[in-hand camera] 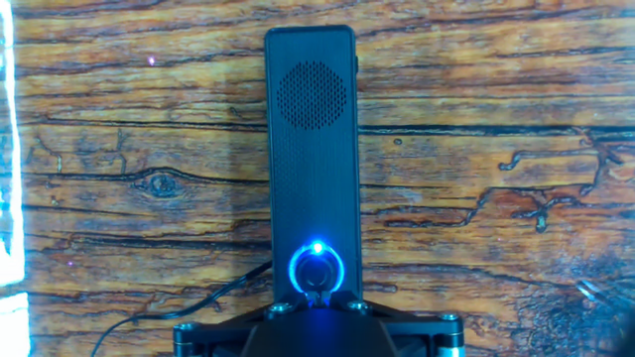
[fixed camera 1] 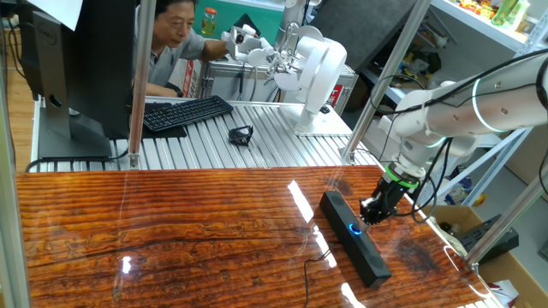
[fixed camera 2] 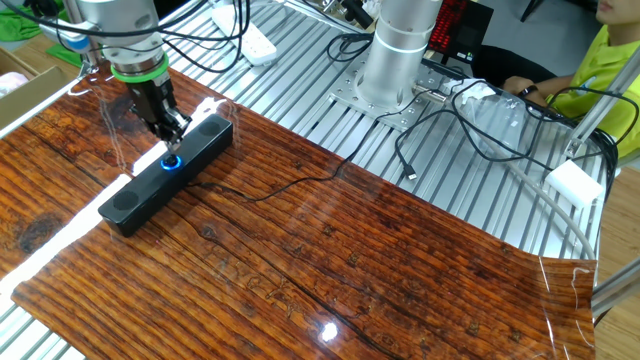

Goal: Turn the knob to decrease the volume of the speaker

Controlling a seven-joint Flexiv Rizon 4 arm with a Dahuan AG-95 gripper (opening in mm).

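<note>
Knob [in-hand camera: 317,270], round and blue-ringed, sits on matte perforated speaker [in-hand camera: 313,159]; whether jaws are closed is unclear

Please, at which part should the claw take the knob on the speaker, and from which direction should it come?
Grip the knob by its round rim, coming straight down from above. It is a small dial facing up at the middle of the flat-lying speaker, so only its sides give opposing surfaces. The claw hangs close above it already.
</note>
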